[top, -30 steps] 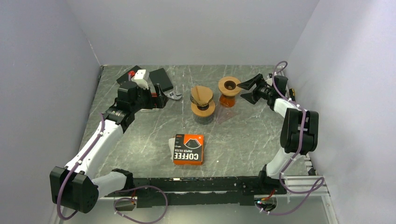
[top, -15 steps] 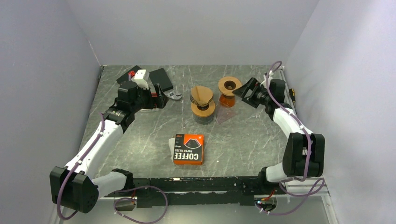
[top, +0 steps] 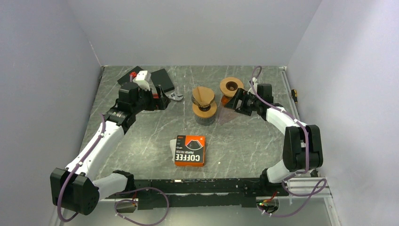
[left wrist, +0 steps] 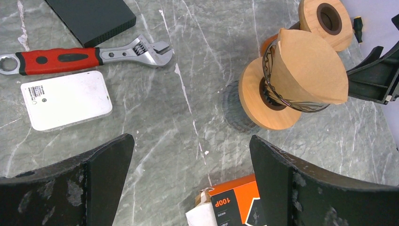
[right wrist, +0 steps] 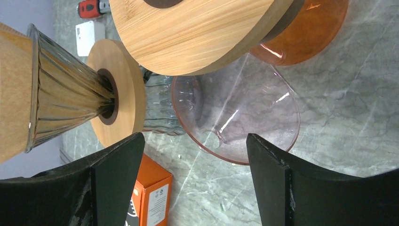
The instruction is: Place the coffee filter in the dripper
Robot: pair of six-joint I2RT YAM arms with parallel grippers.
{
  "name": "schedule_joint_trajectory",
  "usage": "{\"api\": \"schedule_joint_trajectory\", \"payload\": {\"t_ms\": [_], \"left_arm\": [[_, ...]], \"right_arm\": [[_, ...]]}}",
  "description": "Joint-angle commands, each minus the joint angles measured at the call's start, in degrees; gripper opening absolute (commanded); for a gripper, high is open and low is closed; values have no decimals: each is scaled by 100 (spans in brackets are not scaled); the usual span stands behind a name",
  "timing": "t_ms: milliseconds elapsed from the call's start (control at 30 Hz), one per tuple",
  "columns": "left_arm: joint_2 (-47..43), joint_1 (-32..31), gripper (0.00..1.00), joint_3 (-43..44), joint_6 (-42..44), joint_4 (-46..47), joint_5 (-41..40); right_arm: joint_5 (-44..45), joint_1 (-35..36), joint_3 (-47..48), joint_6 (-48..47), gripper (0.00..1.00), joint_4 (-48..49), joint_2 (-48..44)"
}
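A brown paper coffee filter (top: 203,94) sits in a ribbed glass dripper (right wrist: 66,89) with a wooden collar, on a glass carafe at the table's middle; it also shows in the left wrist view (left wrist: 308,66). A clear pink dripper (top: 227,116) lies on its side on the table, also in the right wrist view (right wrist: 244,117). My right gripper (top: 231,102) is open and empty, just right of the pink dripper, its fingers (right wrist: 287,183) either side of it in the right wrist view. My left gripper (top: 161,101) is open and empty, left of the carafe.
A wooden ring (top: 231,86) sits on an orange glass stand (right wrist: 306,33) behind the pink dripper. An orange coffee filter box (top: 189,150) lies in front. A red-handled wrench (left wrist: 84,54), a white drive (left wrist: 66,100) and a black box (left wrist: 91,16) lie at the back left.
My right gripper has swung left and nearer, from the right of the wooden ring down to beside the pink dripper. The left arm has not moved.
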Motion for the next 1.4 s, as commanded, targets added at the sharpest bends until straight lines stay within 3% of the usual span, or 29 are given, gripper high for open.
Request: {"api": "schedule_joint_trajectory", "payload": {"t_ms": [0,267,533,1033,1367], "left_arm": [[-75,-8,100,22,-77,93,87],[-8,-8,100,44,-76,108,110],[-9,-8,99,41,-84,107,109],[4,-8,99,80,-74,108,118],[84,-5,99,167,-76,153,156]], "right_arm": [[95,89,222,-333,82,-50,-58],[102,311,100,-491,55,-268,-182],[341,498,50,-570,43,-364,-198],[526,676,178,-767,0,-704,-280],[854,732,711,-943,0,-1634,-859]]}}
